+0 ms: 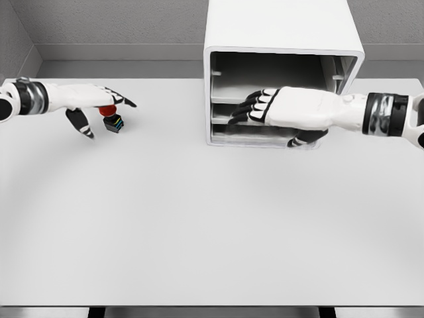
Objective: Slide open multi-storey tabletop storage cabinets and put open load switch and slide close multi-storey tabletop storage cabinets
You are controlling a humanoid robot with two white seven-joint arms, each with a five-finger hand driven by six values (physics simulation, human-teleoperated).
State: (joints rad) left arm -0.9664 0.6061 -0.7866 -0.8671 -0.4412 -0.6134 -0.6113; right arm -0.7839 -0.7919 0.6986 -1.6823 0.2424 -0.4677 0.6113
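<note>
we are early in the job. our right hand reaches across the front of the white multi-storey storage cabinet at the back of the desk, its fingers curled at the level of the middle drawer. we cannot tell for sure whether they grip a drawer edge or only rest against it, since the hand covers that part. the top bay looks hollow and open at the front, and the lower drawers seem pulled out a little, so we judge the sliding-open step to be under way, not finished.

the load switch, a small dark block with a red knob on top, sits on the desk well to the left of the cabinet. our left hand hovers over it with fingers spread, thumb and forefinger either side, not closed on it.

lifting the switch, placing it in a drawer and sliding the cabinet shut are all left to do.
</note>
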